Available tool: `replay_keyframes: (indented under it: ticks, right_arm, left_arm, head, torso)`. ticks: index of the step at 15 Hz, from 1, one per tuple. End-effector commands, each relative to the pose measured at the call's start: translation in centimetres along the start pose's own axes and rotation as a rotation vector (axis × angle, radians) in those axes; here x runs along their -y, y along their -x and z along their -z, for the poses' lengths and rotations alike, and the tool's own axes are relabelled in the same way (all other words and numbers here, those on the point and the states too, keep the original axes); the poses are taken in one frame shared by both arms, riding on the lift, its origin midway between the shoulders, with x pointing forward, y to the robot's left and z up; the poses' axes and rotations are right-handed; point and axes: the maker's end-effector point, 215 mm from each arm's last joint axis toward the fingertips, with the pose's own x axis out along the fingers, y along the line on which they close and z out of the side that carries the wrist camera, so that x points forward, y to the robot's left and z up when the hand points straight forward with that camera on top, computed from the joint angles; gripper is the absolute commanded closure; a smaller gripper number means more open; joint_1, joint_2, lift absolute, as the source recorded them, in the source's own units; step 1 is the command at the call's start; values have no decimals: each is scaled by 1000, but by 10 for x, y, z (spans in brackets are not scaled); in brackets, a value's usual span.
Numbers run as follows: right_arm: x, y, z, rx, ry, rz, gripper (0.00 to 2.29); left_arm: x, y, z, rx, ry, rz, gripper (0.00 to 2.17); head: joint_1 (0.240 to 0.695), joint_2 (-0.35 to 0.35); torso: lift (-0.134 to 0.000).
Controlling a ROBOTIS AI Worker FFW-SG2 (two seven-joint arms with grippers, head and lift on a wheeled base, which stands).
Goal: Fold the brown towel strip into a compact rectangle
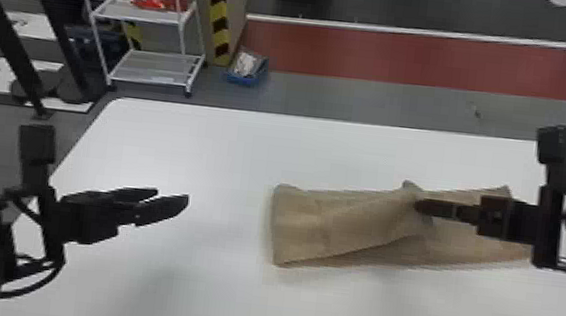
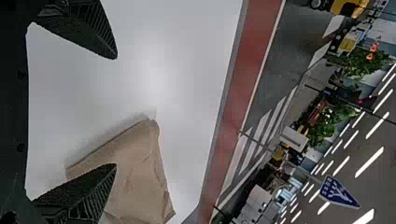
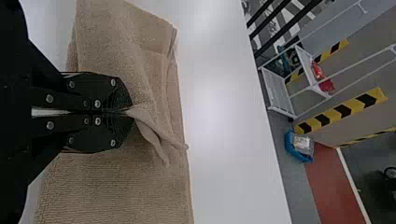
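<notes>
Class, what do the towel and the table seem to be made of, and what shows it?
Towel: matt cloth, probably cotton terry, judging by its rough, ribbed nap and soft folds.

Table: smooth, white, perhaps laminate or painted board, judging by its even, faintly shiny top.

Beyond the white table (image 1: 208, 137), a red band (image 1: 408, 57) crosses the grey floor (image 1: 403, 105). A white shelf rack (image 1: 153, 67) stands near yellow-and-black hazard tape (image 1: 218, 10) and a blue bin (image 1: 245, 80). Strip lights (image 2: 369, 162) line the ceiling (image 2: 373, 186).
</notes>
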Motion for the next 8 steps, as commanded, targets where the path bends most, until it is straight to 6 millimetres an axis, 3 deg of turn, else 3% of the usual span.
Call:
replay_keyframes:
  ticks: [1, 2, 4, 5, 6, 8]
  right_arm:
    - [26, 11, -9, 2, 39, 49, 1116]
    - [31, 9, -4, -17, 43, 48, 1116]
    - [18, 21, -24, 37, 38, -18, 1116]
    - [27, 19, -8, 1, 45, 13, 1116]
    - [49, 22, 10, -34, 65, 71, 1116]
    - [72, 12, 26, -65, 76, 101, 1116]
  left_arm:
    - [-3, 3, 2, 0, 6, -6, 60]
    - [-3, 3, 2, 0, 6, -6, 60]
    - [-2, 2, 3, -2, 5, -4, 60]
    - [0, 2, 4, -4, 5, -1, 60]
    - [-1, 2, 9, -10, 9, -1, 60]
    - [1, 0, 10, -17, 5, 0, 60]
  head:
    - [695, 60]
    - [695, 54]
    - [695, 33]
    - [695, 32]
    - [695, 31]
    - [695, 10]
  torso:
    - [-120]
    - [-120]
    - [-120]
    - [-120]
    - [-120]
    - [-120]
